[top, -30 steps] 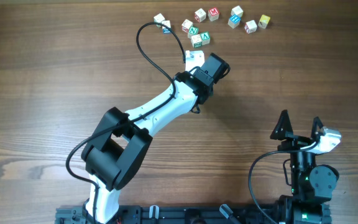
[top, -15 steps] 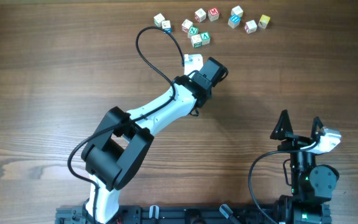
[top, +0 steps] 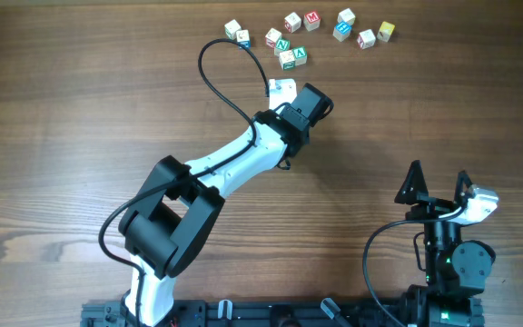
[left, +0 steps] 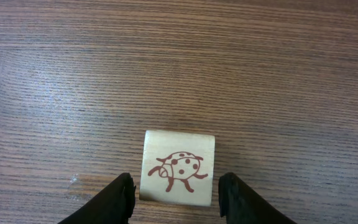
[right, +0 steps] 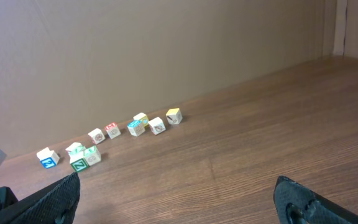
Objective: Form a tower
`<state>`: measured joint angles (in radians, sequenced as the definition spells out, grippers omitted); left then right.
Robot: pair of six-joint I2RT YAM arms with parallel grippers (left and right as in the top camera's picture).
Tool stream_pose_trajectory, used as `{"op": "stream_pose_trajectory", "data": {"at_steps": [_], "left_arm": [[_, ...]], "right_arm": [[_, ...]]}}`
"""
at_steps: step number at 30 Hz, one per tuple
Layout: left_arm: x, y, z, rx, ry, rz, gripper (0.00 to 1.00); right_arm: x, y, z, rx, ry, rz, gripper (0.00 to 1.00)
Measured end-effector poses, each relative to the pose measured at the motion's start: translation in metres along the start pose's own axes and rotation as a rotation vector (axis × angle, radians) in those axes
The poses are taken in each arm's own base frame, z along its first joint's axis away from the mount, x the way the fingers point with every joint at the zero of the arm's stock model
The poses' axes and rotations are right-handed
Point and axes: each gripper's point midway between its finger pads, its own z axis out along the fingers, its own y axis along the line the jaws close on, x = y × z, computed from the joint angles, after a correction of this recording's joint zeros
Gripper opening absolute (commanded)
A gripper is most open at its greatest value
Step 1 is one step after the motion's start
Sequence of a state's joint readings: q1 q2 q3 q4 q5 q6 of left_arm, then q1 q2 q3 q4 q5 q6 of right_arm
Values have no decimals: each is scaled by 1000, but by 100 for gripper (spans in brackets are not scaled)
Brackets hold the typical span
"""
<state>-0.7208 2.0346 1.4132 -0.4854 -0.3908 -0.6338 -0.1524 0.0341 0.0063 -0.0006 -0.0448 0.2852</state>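
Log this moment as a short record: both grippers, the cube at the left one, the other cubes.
left gripper: open, one finger each side of the ladybug cube, narrow gaps
ladybug cube: flat on the table, picture up, not gripped
right gripper: open, empty, near the robot's base
loose cubes: scattered at the table's far side
tower: no stack can be made out

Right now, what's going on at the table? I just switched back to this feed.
The left gripper straddles a lone wooden cube with a ladybug drawn on top, sitting on the table. Its fingers stand slightly clear of both sides, so nothing is gripped. The other letter cubes lie loose in a cluster at the far side. The right gripper is parked near its base, wide open and empty. No stacked pair is clear in these views.
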Motion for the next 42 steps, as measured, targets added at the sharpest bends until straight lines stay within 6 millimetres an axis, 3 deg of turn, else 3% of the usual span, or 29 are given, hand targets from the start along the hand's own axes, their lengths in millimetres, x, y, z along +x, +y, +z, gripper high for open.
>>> {"op": "stream_pose_trajectory", "data": {"at_steps": [4,12,24,34,42], "left_arm": [[0,0,0,0,0,0,52],[-4,-3,0,14,-16,-9,69],[-3,-9,2,39,-11,-14,70],[13,-6,22,10,23,4,71],[12,-8,24,14,18,1,65]], "right_arm": [[0,0,0,0,0,0,100],[0,0,0,0,0,0,100],[0,0,0,0,0,0,100],[0,0,0,0,0,0,100],[0,0,0,0,0,0,100]]}}
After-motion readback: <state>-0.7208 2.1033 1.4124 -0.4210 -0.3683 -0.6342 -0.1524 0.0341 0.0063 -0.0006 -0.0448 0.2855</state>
